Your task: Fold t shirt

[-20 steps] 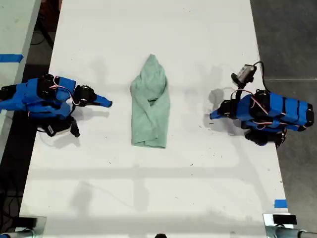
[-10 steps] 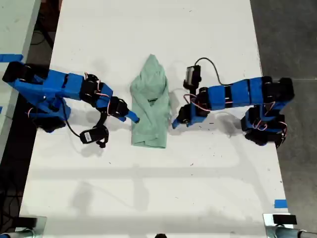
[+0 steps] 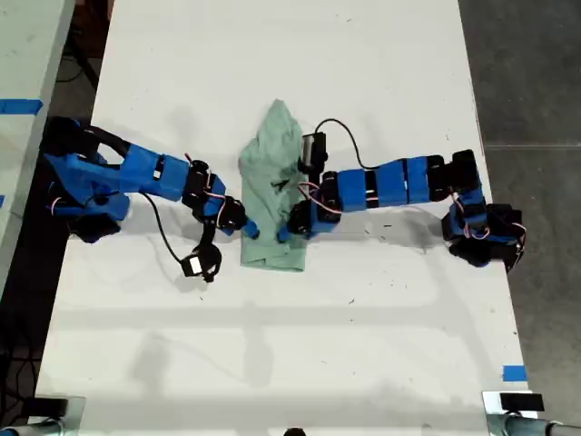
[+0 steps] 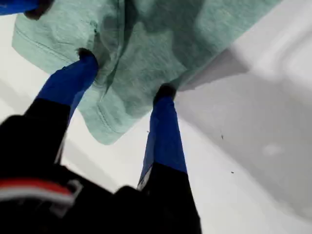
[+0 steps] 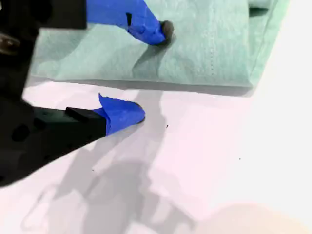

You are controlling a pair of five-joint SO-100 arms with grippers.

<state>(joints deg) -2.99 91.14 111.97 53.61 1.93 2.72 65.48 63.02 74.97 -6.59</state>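
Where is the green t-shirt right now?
The t shirt lies bunched in the middle of the white table in the exterior view, between two blue arms reaching in from the view's left and right.

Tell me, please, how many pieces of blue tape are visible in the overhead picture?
2. One blue tape strip lies on the neighbouring surface at the exterior view's left edge; the other blue tape piece sits near the white table's lower right corner. Others may be hidden.

No readable text, labels or numbers anywhere.
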